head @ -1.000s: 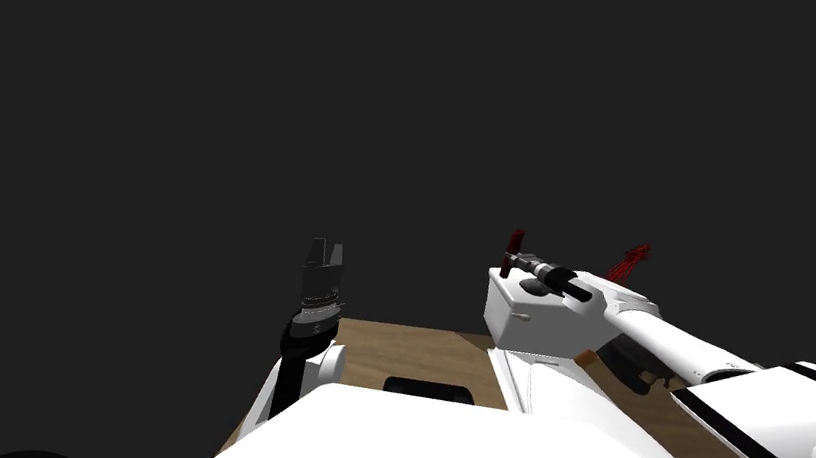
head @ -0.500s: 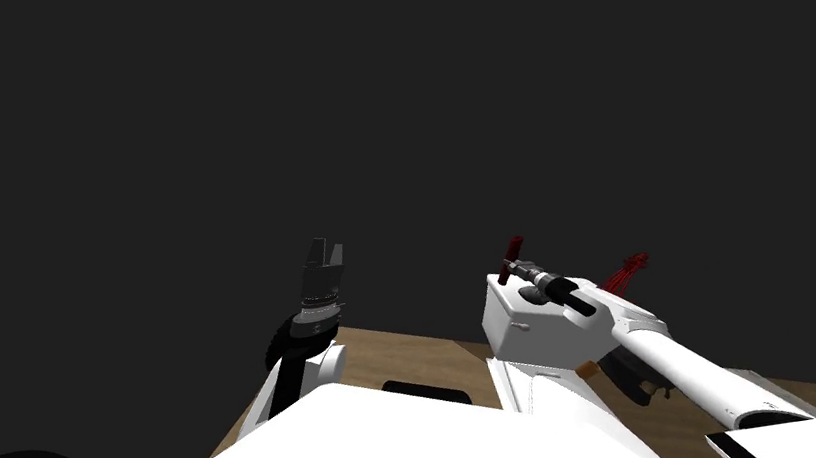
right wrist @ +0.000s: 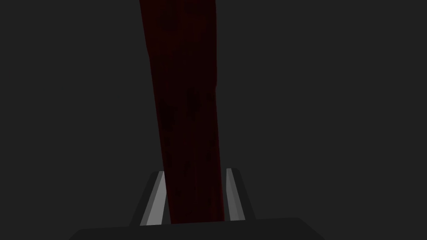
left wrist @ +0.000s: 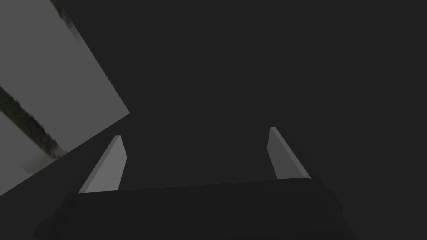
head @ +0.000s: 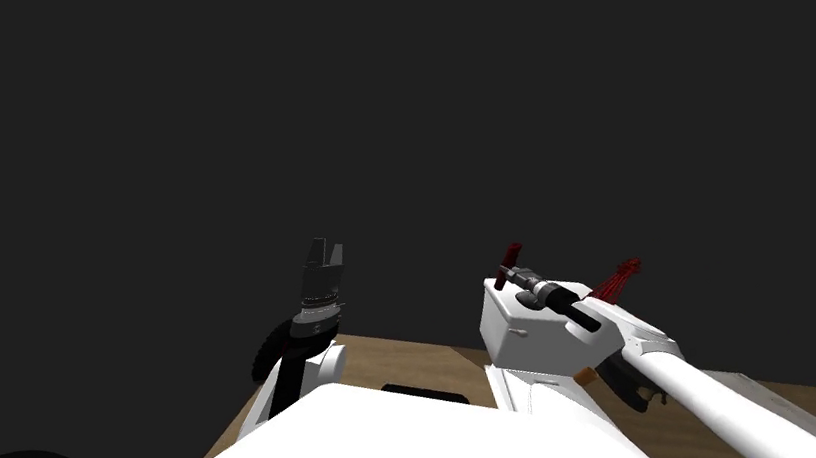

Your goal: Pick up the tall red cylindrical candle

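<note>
In the head view the right claw [head: 509,270] is raised above the far edge of the wooden counter [head: 414,351], pinching the dark red candle [head: 510,254], which sits off the counter and tilted. A red wiry thing [head: 618,278] shows just past the right forearm. The left claw [head: 324,252] stands upright to the other side, holding nothing.

In the left wrist view its fingers [left wrist: 110,162] are spread wide with only a dim background between them.

In the right wrist view both blades press the candle's sides, and much of its length reaches out beyond the fingertips [right wrist: 230,183]. The grip looks to be near the middle, but I judge a quick swing could pivot the candle in the pinch, or let it slide out and drop to the counter
</note>
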You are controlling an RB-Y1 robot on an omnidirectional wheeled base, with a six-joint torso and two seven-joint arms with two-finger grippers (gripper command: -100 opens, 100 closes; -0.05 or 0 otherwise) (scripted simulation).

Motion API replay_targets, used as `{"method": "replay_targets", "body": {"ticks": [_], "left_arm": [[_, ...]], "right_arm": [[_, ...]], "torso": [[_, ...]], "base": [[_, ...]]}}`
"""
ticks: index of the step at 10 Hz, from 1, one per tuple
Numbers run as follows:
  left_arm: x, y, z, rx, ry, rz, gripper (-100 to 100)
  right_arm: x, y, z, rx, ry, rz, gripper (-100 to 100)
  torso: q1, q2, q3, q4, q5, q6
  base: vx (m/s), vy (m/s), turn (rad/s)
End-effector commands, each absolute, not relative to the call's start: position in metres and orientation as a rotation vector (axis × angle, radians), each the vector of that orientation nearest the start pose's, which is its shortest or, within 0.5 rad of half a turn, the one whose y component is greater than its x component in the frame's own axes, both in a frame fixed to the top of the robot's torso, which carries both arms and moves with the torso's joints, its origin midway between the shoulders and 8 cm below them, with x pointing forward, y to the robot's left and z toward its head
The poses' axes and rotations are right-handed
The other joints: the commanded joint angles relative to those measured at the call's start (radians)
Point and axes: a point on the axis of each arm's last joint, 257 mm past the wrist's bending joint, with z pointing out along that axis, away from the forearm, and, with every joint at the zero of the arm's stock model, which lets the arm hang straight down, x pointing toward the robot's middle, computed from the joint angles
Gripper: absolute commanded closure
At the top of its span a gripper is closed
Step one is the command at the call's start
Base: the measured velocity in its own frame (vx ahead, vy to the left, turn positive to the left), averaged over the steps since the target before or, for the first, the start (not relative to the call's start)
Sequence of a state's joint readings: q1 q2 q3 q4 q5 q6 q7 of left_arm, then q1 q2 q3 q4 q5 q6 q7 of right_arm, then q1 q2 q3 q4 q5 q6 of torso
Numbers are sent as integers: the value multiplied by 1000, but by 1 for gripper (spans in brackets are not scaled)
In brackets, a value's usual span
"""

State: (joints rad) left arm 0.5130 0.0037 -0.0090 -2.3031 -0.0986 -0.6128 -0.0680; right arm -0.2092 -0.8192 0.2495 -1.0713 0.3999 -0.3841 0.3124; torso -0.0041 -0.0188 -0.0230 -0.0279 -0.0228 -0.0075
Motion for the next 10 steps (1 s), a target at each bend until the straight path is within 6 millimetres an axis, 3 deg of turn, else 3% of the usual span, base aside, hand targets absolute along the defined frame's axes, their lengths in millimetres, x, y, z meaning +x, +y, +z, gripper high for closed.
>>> {"method": "replay_targets", "body": {"ticks": [1, 2, 3, 7, 8, 10], "left_arm": [[321, 258, 49, -468, 603, -1212, 0], [321, 258, 49, -468, 603, -1212, 0], [321, 258, 49, -468, 603, -1212, 0], [321, 258, 49, -468, 603, -1212, 0], [321, 258, 49, -468, 603, -1212, 0], [321, 258, 49, -468, 603, -1211, 0]], "right_arm": [[544, -403, -261, -167, 1774, 231, 100], [536, -407, -272, -159, 1794, 228, 100], [537, -412, -258, -146, 1762, 203, 100], [501, -393, -280, -163, 1794, 251, 100], [501, -400, -265, -151, 1763, 217, 100], [483, -389, -274, -160, 1777, 242, 100]], "torso": [[0, 0, 0, 0, 0, 0], [1, 1, -1, -3, -3, 0], [1, 3, -3, -8, -6, 0], [-2, -3, -8, -14, -11, -1], [-1, -1, -9, -16, -14, -1], [-5, -9, -14, -19, -16, -1]], "base": [[36, -13, 12], [5, -1, 13], [100, -25, -64], [59, -15, -15], [107, -47, -70], [98, -34, -23]]}}
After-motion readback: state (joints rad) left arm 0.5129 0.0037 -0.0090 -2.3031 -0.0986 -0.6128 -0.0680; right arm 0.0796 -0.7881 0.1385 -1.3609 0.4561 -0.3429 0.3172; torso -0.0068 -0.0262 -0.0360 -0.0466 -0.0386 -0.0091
